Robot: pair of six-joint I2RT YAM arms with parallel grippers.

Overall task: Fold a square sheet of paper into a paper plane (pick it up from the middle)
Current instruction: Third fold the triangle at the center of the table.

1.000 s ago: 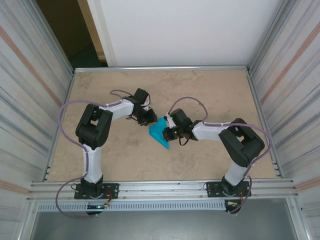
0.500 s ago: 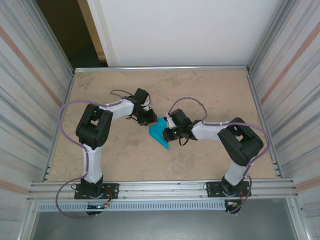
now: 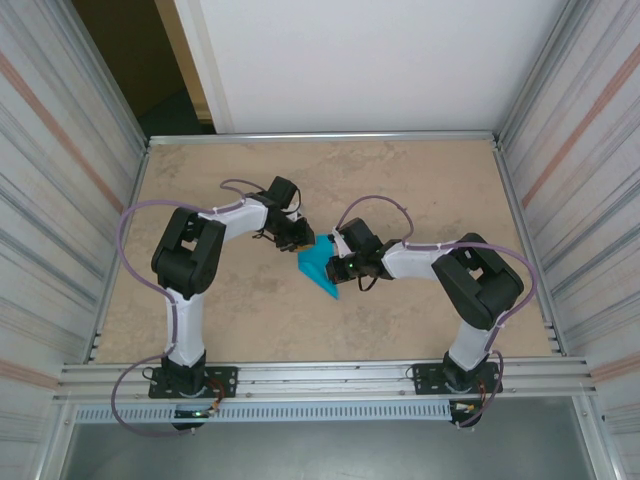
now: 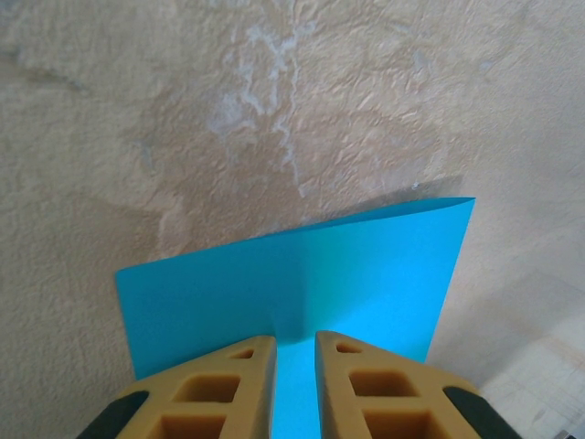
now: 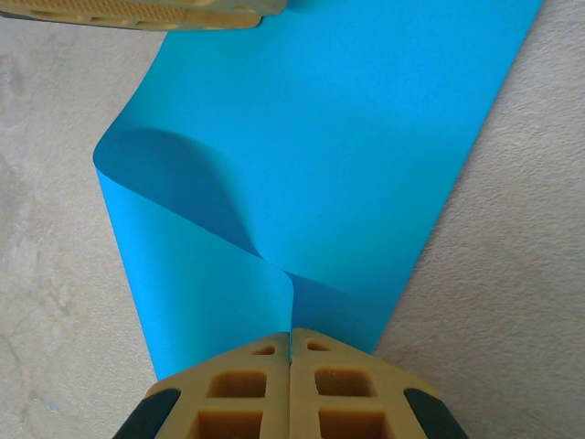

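Ok so biggest thing first: the beige mottled stone-look tabletop [image 3: 200, 310] is what I'm working against, and the thin bright teal paper sheet [image 3: 322, 270] lies about in the middle of it, right between my two wrists and already partly folded to a point at its near end. My right gripper [image 5: 291, 337] is clamped tight, fingers pressed together, with a pinch of the sheet's edge running straight into the seam between them. From that pinch the loose curled layer [image 5: 196, 293] bows up and over off the flat part. My left gripper [image 4: 293, 343] sits on the opposite edge, fingers almost together with a slim strip of teal showing in the gap. Honestly I can't tell whether it's nipping the paper or just pinning it to the table. My read is I'm mid-fold, so doing this well means the right side only anchors the layer and doesn't drag, while the left moves over the paper low and slow, so the bow flattens instead of kinking somewhere random. I'd line up the edges before anything gets pressed, then rub the crease down from the pinch outward. Thin paper like this will probably skate on the tabletop if I tug sideways, so gentle pulls only.
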